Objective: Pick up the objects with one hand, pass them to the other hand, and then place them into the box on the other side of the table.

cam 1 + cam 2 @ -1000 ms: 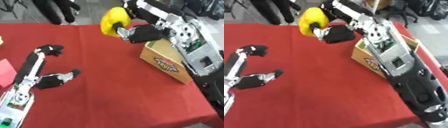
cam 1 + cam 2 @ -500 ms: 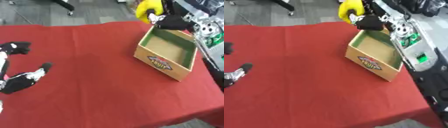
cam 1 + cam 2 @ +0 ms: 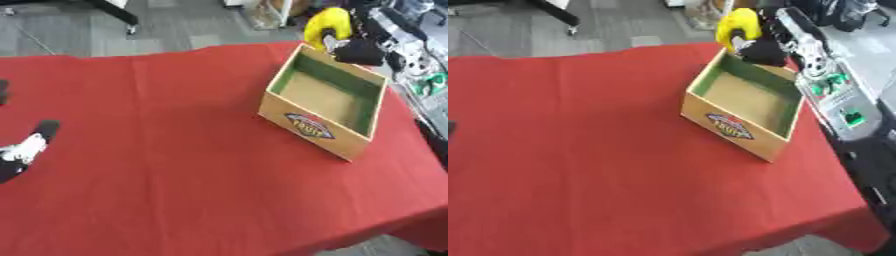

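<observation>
Left eye view shows the right hand (image 3: 357, 49), clamped on the yellow object (image 3: 327, 26), now over the box (image 3: 325, 100) rim at one o'clock, nearer release; left hand (image 3: 22, 150) idles, fingers unclear.

The right hand (image 3: 761, 50) holds what looks like a round yellow fruit (image 3: 737, 26) over the box's (image 3: 737, 125) far rim.

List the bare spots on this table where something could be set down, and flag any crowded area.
The red tablecloth is bare from the left hand at its left edge across to the wooden box, and along the near edge. The box's floor is bare too. Its far corner is crowded: the right hand holds a yellow object there.
</observation>
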